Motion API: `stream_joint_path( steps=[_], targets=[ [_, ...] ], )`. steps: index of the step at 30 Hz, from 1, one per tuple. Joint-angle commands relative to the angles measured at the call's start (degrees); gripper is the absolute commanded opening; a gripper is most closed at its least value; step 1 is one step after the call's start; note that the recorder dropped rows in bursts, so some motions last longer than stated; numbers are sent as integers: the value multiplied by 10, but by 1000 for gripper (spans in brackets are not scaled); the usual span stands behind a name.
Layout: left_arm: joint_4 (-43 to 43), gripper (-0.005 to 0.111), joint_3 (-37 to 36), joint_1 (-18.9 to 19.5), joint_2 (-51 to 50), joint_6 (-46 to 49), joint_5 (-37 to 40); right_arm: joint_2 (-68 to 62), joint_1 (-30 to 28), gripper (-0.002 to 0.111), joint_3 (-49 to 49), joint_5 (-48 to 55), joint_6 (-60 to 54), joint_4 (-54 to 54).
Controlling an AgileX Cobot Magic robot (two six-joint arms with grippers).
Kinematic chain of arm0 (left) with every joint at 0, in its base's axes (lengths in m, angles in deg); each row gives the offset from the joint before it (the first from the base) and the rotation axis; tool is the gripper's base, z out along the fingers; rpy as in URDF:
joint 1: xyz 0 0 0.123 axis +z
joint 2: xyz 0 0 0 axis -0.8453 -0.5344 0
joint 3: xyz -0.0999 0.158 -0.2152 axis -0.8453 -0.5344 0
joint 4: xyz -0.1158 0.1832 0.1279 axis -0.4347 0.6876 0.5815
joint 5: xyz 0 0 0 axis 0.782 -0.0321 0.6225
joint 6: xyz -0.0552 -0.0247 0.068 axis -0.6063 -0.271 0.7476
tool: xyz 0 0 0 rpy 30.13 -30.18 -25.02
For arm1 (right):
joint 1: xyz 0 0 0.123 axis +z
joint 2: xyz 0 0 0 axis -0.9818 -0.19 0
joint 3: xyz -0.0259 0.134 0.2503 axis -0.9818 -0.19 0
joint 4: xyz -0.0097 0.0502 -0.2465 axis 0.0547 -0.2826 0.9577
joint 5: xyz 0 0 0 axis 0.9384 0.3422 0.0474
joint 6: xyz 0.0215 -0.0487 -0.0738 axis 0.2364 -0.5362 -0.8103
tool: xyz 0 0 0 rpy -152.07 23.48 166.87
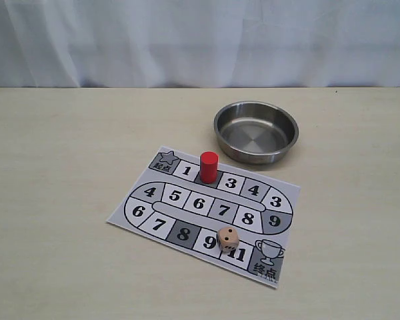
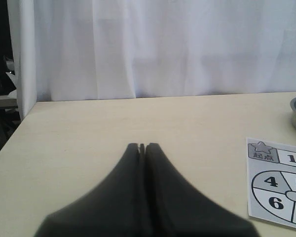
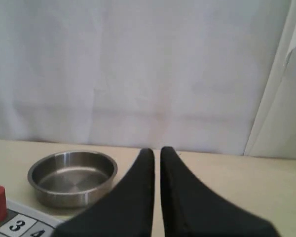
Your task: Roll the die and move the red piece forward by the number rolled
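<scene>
On your left, the left gripper [image 2: 142, 146] was held high over the pale table [image 1: 53, 167] with its two black fingers pressed flat together and nothing between them. The star corner of the game board [image 1: 175, 197] lay near it on the table, clear of the fingers.

The board sat flat at the middle of the table, turned at a slant. The red piece [image 1: 209, 167] stood upright on the dark square in the top row, between the 1 and the 3. Further right and nearer the camera, the die [image 1: 227, 239] rested on the bottom row, between the 9 and the 11 and just short of the trophy square. I could not read its top face with any certainty.

Behind the board's right end you had a round steel bowl [image 1: 250, 155], close to the board's edge but not touching it.

On your right, the right gripper [image 3: 157, 151] showed its fingers drawn narrow, with only a thin slit between them. They held nothing and sat well apart from the bowl.
</scene>
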Motion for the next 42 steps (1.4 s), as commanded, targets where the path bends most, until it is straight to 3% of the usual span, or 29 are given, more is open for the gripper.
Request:
stream_joint_path(
  steps=[1,13,42],
  targets=[
    [-1,0,-2,-1,1,-2,-7,3,0,4,-25,-8,-3,3],
    [-1,0,-2,-1,1,-2,-7,3,0,4,-25,70,-1,-2],
    [-1,0,-2,-1,1,-2,-7,3,0,4,-25,69,-1,-4]
  ],
)
